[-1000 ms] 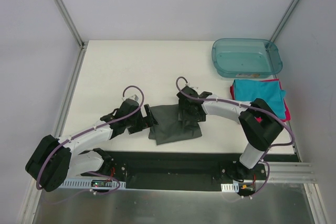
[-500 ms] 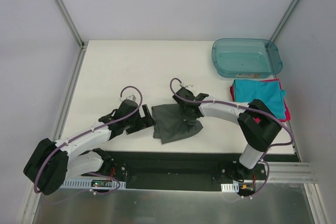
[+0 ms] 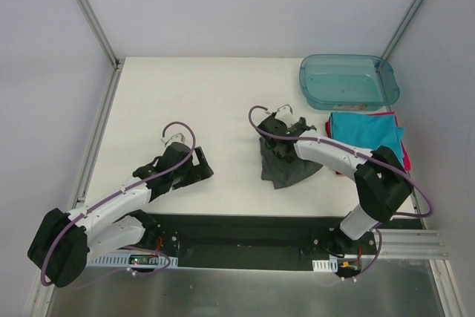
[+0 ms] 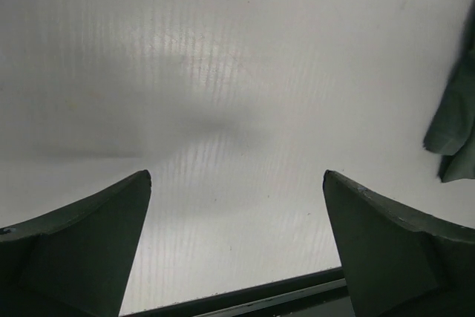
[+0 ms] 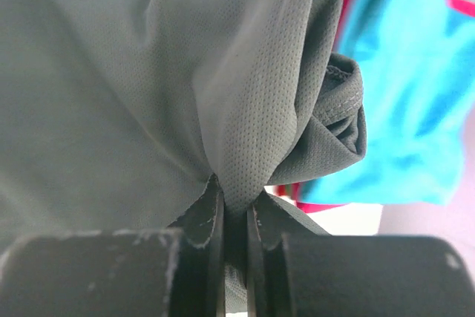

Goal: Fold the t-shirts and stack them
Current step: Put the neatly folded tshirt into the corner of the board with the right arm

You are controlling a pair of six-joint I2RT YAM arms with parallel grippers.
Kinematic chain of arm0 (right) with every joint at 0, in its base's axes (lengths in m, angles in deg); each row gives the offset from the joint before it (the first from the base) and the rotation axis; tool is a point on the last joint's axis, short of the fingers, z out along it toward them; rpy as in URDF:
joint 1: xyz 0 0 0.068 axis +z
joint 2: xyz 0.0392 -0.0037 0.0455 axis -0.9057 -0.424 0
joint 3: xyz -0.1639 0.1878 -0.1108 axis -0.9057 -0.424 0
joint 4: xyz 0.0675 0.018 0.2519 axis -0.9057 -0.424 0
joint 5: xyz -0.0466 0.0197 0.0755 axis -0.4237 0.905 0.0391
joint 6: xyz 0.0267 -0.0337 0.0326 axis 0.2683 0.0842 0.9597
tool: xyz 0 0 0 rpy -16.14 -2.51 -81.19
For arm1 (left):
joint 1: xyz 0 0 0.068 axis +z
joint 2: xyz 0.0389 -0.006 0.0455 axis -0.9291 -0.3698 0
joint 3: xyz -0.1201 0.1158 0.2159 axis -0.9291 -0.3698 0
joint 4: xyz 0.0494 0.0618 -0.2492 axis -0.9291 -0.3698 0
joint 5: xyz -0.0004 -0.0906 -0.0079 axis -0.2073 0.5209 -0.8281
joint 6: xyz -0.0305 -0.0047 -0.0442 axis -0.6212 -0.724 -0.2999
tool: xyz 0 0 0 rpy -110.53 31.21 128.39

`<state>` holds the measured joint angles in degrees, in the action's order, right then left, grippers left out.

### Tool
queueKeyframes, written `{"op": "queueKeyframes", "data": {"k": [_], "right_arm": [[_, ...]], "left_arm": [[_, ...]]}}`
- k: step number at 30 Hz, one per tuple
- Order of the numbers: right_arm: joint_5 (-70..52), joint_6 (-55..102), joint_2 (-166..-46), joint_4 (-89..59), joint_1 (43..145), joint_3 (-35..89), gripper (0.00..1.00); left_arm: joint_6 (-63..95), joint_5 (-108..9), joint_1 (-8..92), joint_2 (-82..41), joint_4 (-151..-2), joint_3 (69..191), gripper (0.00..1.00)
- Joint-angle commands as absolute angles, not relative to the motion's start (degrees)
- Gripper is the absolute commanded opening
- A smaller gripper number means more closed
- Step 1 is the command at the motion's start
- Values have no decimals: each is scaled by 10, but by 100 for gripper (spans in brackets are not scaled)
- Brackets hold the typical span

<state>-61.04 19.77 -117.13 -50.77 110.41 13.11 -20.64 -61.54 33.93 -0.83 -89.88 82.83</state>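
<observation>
- The right end effector (image 3: 280, 148) is clenched on the grey shirt (image 3: 291, 171), near the middle of the worktop (image 3: 185, 94) and a little toward its right side.
- In the right wrist view, the right end effector (image 5: 234, 200) has its jaws pressed almost together, with a pinched fold of the grey shirt (image 5: 111, 94) caught between them.
- Above that pinch the cloth bunches into a rounded roll, and a stitched hem shows on its right side.
- From above, the grey shirt is a crumpled, roughly folded bundle. Part of it lies under the right arm's wrist and the rest spreads toward the near edge of the worktop.
- The teal shirt (image 3: 367, 133) lies folded flat at the right side of the worktop, just beyond the grey bundle. The overhead view does not show whether the two touch.
- The red-pink shirt (image 3: 405, 157) lies beneath the teal one, with only its edges showing around it.
- In the right wrist view, the teal shirt (image 5: 415, 109) and a strip of the red-pink shirt (image 5: 320, 202) show blurred behind the grey roll.
- A translucent teal tub (image 3: 349, 83) sits at the far right corner, just behind the stacked shirts.
- The left end effector (image 3: 197, 168) rests low over bare worktop on the left, well apart from the grey shirt.
- In the left wrist view, the left end effector (image 4: 236, 177) is released, jaws spread wide and holding nothing, with the pale worktop (image 4: 223, 72) between them.
- An edge of the grey shirt (image 4: 456, 128) shows at the right border of that view.
</observation>
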Motion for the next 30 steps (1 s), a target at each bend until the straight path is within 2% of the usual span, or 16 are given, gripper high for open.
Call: {"op": "queueKeyframes", "data": {"k": [1, 5, 14, 30], "right_arm": [[-791, 174, -1152, -603, 1081, 163, 0], [-832, 150, -1125, -608, 1056, 169, 0], [-711, 98, -1011, -565, 996, 191, 0], [-636, 25, -965, -591, 908, 283, 1]], "left_arm": [[-188, -654, 350, 4, -928, 840, 99], [-181, -656, 354, 4, -934, 847, 99], [-177, -657, 365, 3, -935, 846, 99], [-175, -658, 379, -5, -937, 841, 99]]}}
